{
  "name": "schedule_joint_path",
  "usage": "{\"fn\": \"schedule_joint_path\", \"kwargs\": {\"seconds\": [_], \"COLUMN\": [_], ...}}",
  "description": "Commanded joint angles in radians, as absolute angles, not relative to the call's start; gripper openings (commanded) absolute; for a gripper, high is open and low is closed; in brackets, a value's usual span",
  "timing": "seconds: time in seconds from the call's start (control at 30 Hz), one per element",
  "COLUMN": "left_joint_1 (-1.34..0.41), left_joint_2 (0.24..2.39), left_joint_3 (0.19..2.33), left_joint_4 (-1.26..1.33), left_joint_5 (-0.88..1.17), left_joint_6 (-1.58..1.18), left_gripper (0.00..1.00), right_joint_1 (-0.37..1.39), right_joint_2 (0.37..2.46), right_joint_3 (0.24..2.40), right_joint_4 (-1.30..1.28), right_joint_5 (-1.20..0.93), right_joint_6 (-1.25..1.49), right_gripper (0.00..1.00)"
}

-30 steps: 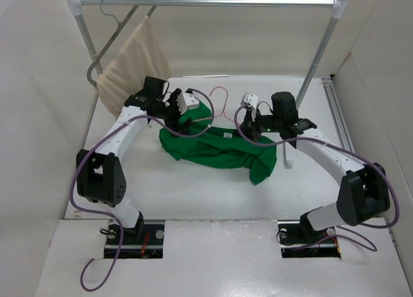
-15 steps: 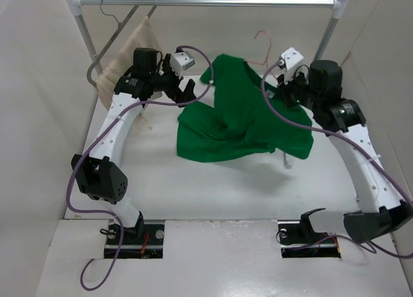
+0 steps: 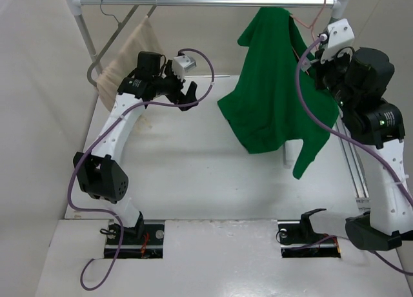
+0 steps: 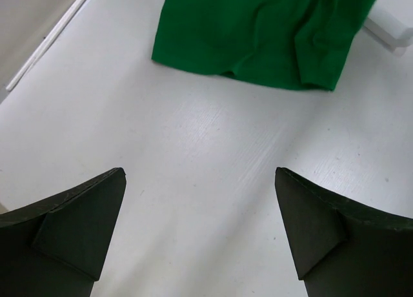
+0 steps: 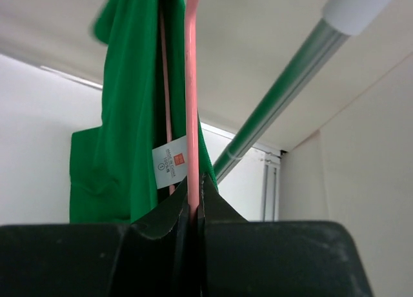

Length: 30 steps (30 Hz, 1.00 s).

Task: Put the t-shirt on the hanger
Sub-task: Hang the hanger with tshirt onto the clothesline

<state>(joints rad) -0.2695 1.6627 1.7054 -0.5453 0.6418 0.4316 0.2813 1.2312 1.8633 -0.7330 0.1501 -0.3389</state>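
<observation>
Here | my right gripper (image 5: pixel 193 184) pinches the pink hanger (image 5: pixel 191 84), green t-shirt (image 3: pixel 271 84) draped, above the table (image 3: pixel 193 181) far-right corner | left gripper (image 4: pixel 200 232) gapes empty | next, I judge: hook the rail (image 3: pixel 193 0).

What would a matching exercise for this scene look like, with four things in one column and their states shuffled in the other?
Things:
1. t-shirt
2. left gripper
3. right gripper
4. beige cloth

States:
a. shut on the hanger
b. open above the table
c. draped at the left end of the rail
d. green, hanging high near the rail's right end

Pairs: 1-d, 2-b, 3-a, 4-c
</observation>
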Motion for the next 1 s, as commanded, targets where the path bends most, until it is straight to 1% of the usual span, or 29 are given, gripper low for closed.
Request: {"fn": "schedule_joint_path", "kwargs": {"seconds": [0.0, 0.13, 0.27, 0.43, 0.47, 0.53, 0.57, 0.73, 0.8, 0.83, 0.93, 0.97], "left_joint_1": [-0.301, -0.31, -0.31, -0.31, -0.31, -0.31, -0.31, -0.33, -0.341, -0.351, -0.37, -0.37], "left_joint_2": [1.654, 1.654, 1.634, 1.624, 1.624, 1.615, 1.615, 1.606, 1.606, 1.597, 1.583, 1.571], "left_joint_3": [1.695, 1.677, 1.652, 1.623, 1.612, 1.6, 1.6, 1.578, 1.569, 1.556, 1.502, 1.465], "left_joint_4": [-0.555, -0.555, -0.565, -0.574, -0.574, -0.574, -0.563, -0.563, -0.563, -0.563, -0.537, -0.523], "left_joint_5": [0.64, 0.601, 0.581, 0.581, 0.581, 0.571, 0.558, 0.485, 0.453, 0.418, 0.376, 0.35], "left_joint_6": [0.403, 0.413, 0.413, 0.402, 0.402, 0.393, 0.393, 0.419, 0.434, 0.434, 0.434, 0.408], "left_gripper": [1.0, 1.0, 1.0, 1.0, 1.0, 1.0, 1.0, 1.0, 1.0, 1.0, 1.0, 1.0], "right_joint_1": [0.232, 0.175, 0.161, 0.161, 0.161, 0.161, 0.161, 0.182, 0.207, 0.216, 0.255, 0.277], "right_joint_2": [1.304, 1.387, 1.387, 1.365, 1.35, 1.297, 1.278, 1.169, 1.096, 1.069, 0.982, 0.971], "right_joint_3": [1.939, 1.959, 1.881, 1.829, 1.8, 1.769, 1.758, 1.756, 1.756, 1.756, 1.691, 1.665], "right_joint_4": [-0.646, -0.646, -0.572, -0.559, -0.558, -0.548, -0.548, -0.591, -0.572, -0.555, -0.459, -0.418], "right_joint_5": [0.213, 0.163, 0.101, 0.069, 0.069, 0.081, 0.098, 0.218, 0.218, 0.201, 0.03, -0.089], "right_joint_6": [-0.318, -0.295, -0.272, -0.272, -0.272, -0.272, -0.281, -0.347, -0.402, -0.42, -0.488, -0.488], "right_gripper": [0.0, 0.0, 0.0, 0.0, 0.31, 0.67, 0.99, 1.0, 1.0, 1.0, 1.0, 1.0]}}
